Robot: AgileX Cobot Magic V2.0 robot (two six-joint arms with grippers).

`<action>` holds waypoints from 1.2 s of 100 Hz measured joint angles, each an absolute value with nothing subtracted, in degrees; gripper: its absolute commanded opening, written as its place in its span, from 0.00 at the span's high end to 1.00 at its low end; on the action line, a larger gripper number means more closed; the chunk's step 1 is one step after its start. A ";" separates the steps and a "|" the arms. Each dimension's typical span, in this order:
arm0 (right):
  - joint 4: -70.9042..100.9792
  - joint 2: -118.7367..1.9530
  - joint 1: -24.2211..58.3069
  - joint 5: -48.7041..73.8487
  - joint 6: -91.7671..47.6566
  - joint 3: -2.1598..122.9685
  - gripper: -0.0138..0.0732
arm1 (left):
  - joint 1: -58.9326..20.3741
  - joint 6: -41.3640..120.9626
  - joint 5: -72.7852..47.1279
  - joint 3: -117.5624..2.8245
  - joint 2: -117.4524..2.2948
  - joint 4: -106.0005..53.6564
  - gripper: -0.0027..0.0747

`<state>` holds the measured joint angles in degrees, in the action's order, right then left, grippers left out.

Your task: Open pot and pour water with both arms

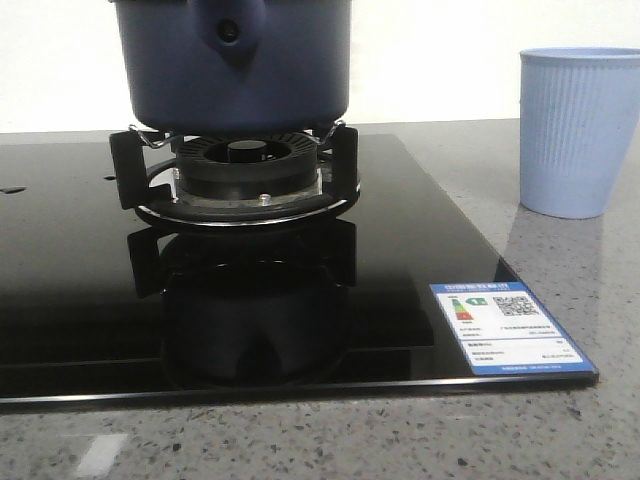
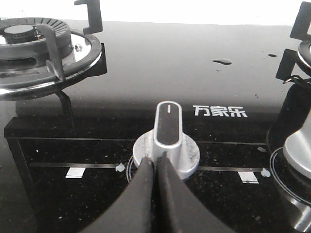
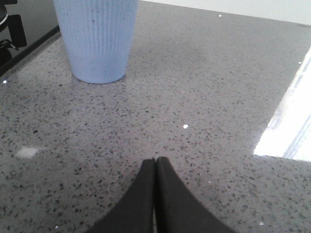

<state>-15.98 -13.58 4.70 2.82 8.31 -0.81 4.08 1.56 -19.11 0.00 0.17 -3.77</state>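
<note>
The dark navy pot (image 1: 232, 70) sits on the hob's burner (image 1: 240, 170) at the back centre, its handle stub with a round hole facing me; its top is cut off by the frame. Neither gripper shows in the front view. In the left wrist view my left gripper (image 2: 156, 158) is shut and empty, its tips just in front of a silver knob (image 2: 167, 133) on the black glass. My right gripper (image 3: 155, 160) is shut and empty over the grey counter, well short of the pale blue ribbed cup (image 3: 95, 39). A few drops of water can be seen on the black glass.
The cup (image 1: 580, 130) stands on the speckled counter (image 1: 590, 280) right of the black glass hob (image 1: 400, 260), which carries a blue energy label (image 1: 505, 340). A second burner (image 2: 29, 48) and another knob (image 2: 299, 155) show in the left wrist view.
</note>
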 measured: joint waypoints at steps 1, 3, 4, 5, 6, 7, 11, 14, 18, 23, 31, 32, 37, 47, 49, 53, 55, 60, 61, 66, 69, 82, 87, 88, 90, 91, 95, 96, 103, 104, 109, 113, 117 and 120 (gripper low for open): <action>-15.98 -13.30 4.70 2.92 8.31 -0.81 0.93 | 4.08 1.56 -19.11 0.00 0.17 -3.77 0.99; -15.98 -12.36 4.61 2.91 8.45 -0.81 0.93 | 4.08 1.56 -19.11 0.00 0.17 -3.77 0.99; -15.98 -12.04 4.51 2.91 8.45 -0.81 0.93 | 4.08 1.52 -19.11 0.00 0.17 -3.77 0.99; -15.98 -11.36 4.56 2.91 8.63 -0.81 0.93 | 4.08 1.52 -19.11 0.00 0.17 -3.77 0.99; -15.98 -11.02 4.56 3.17 8.61 -0.81 0.93 | 4.08 1.52 -19.11 0.00 0.17 -3.77 0.99; -15.98 -10.34 4.44 3.34 8.72 -0.81 0.93 | 4.08 1.52 -19.11 0.00 0.17 -3.77 0.99; -15.98 -8.71 4.46 4.47 8.69 -0.81 0.93 | 4.08 1.52 -19.11 0.00 0.17 -3.77 0.99; -15.98 -7.14 4.46 5.28 8.69 -0.81 0.93 | 4.08 1.52 -19.11 0.00 0.17 -3.77 0.99; -15.98 -5.65 4.42 6.54 8.74 -0.81 0.93 | 4.08 1.52 -19.11 0.00 0.17 -3.77 0.99; -15.98 -3.55 4.42 7.97 8.74 -0.81 0.93 | 4.08 1.52 -19.11 0.00 0.17 -3.77 0.99; -15.88 -1.24 4.33 10.28 8.74 -0.81 0.93 | 4.08 1.52 -19.11 0.00 0.17 -3.77 0.99; -15.88 -1.05 4.33 10.73 8.74 -0.81 0.93 | 4.08 1.52 -19.11 0.00 0.17 -3.77 0.99; -15.77 0.10 4.33 12.29 8.74 -0.81 0.93 | 4.08 1.52 -19.11 0.00 0.17 -3.77 0.99; -15.25 0.52 4.33 15.35 8.74 -0.81 0.93 | 4.08 1.43 -19.11 0.00 0.17 -3.77 0.99; -15.15 0.56 4.33 15.90 8.74 -0.81 0.93 | 4.08 1.43 -19.11 0.00 0.17 -3.77 0.99; -15.02 0.56 4.33 16.84 8.74 -0.81 0.93 | 4.08 1.43 -19.11 0.00 0.17 -3.77 0.99; -15.02 0.56 4.33 17.28 8.74 -0.81 0.93 | 4.08 1.43 -19.11 0.00 0.17 -3.77 0.99; -14.94 0.56 4.33 18.12 8.74 -0.81 0.93 | 4.08 1.43 -19.11 0.00 0.17 -3.77 0.99; -14.94 0.56 4.33 18.17 8.74 -0.81 0.93 | 4.08 1.43 -19.11 0.00 0.17 -3.77 0.99; -14.94 0.56 4.33 18.42 8.74 -0.81 0.93 | 4.08 1.43 -19.11 0.00 0.17 -3.77 0.99; -14.94 0.56 4.33 18.50 8.83 -0.81 0.93 | 4.08 1.43 -19.11 0.00 0.17 -3.77 0.99; -14.94 0.56 4.33 18.64 8.83 -0.81 0.93 | 4.08 1.43 -19.11 0.00 0.17 -3.77 0.99; -14.94 0.56 4.33 18.64 8.83 -0.81 0.93 | 4.08 1.43 -19.11 0.00 0.17 -3.77 0.99; -14.94 0.56 4.33 18.74 8.83 -0.81 0.93 | 4.08 1.43 -19.11 0.00 0.17 -3.77 0.99; -14.94 0.56 4.33 18.68 8.83 -0.81 0.93 | 4.08 1.43 -19.11 0.00 0.17 -3.77 0.99; -14.94 0.56 4.33 18.68 8.83 -0.81 0.93 | 4.08 1.43 -19.11 0.00 0.17 -3.77 0.99; -14.94 0.56 4.33 18.68 8.83 -0.81 0.93 | 4.08 1.43 -19.11 0.00 0.17 -3.77 0.99; -14.94 0.56 4.33 18.68 8.83 -0.81 0.93 | 4.08 1.43 -19.11 0.00 0.17 -3.77 0.99; -14.94 0.56 4.33 18.77 8.83 -0.81 0.93 | 4.08 1.43 -19.11 0.00 0.17 -3.77 0.99; -14.94 0.56 4.33 18.77 8.83 -0.81 0.93 | 4.08 1.43 -19.11 0.00 0.17 -3.77 0.99; -14.94 0.56 4.33 18.77 8.83 -0.81 0.93 | 4.08 1.43 -19.11 0.00 0.17 -3.77 0.99; -14.94 0.56 4.33 18.77 8.83 -0.81 0.93 | 4.08 1.43 -19.11 0.00 0.17 -3.77 0.99; -14.94 0.56 4.33 18.77 8.83 -0.81 0.93 | 4.08 1.43 -19.11 0.00 0.17 -3.77 0.99; -14.94 0.56 4.33 18.77 8.83 -0.81 0.93 | 4.08 1.43 -19.11 0.00 0.17 -3.77 0.99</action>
<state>-14.94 0.56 4.33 18.77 8.83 -0.81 4.08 1.43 -19.11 0.00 0.17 -3.77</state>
